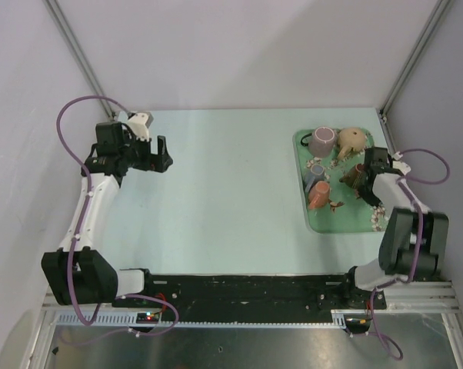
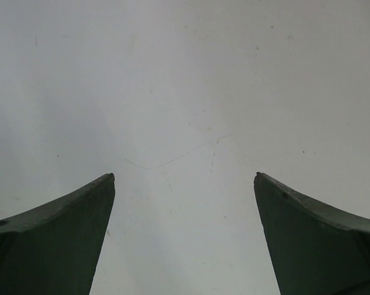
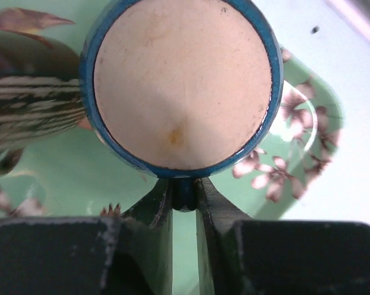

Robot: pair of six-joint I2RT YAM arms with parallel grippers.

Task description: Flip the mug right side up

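A blue-glazed mug [image 3: 182,80] stands upside down on the green tray [image 3: 62,166], its bare beige base facing my right wrist camera. My right gripper [image 3: 184,187] is shut on the mug's blue handle [image 3: 185,198], which is pinched between the two fingertips. In the top view the right gripper [image 1: 368,171] sits over the right half of the tray [image 1: 347,219] and covers the mug. My left gripper [image 1: 164,154] is open and empty over bare table at the far left; its wrist view shows the gripper [image 2: 185,178] over plain tabletop only.
A brown-and-white striped piece [image 3: 31,110] lies just left of the mug. The tray also holds a grey-pink cup [image 1: 322,141], a tan teapot [image 1: 353,138] and an orange cup [image 1: 318,196] on its side. The tray's flowered corner [image 3: 308,123] and a frame post [image 1: 382,115] lie beyond.
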